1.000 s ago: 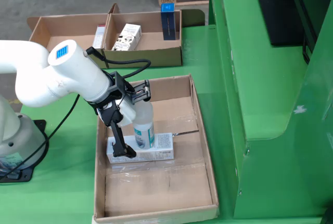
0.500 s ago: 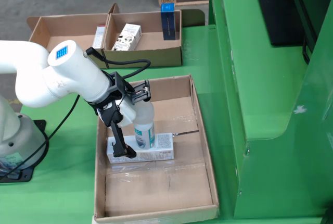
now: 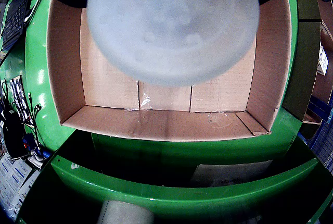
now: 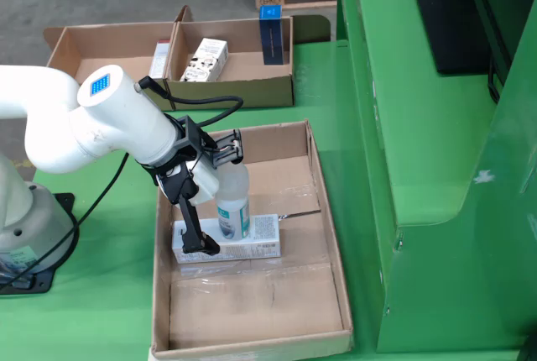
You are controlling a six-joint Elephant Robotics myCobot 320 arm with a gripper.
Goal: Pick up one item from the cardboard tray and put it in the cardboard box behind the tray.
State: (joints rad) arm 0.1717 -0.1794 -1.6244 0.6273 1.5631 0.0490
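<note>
Currently holding a clear bottle (image 4: 232, 201) on the suction cup, jaws wide open, hanging over the cardboard box (image 4: 331, 252) just above a white carton (image 4: 262, 239). Possibly risking a tilted, slipping bottle knocking against that carton.

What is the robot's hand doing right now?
Gripper: jaws open, holding the clear bottle on the suction cup over the cardboard box.
</note>
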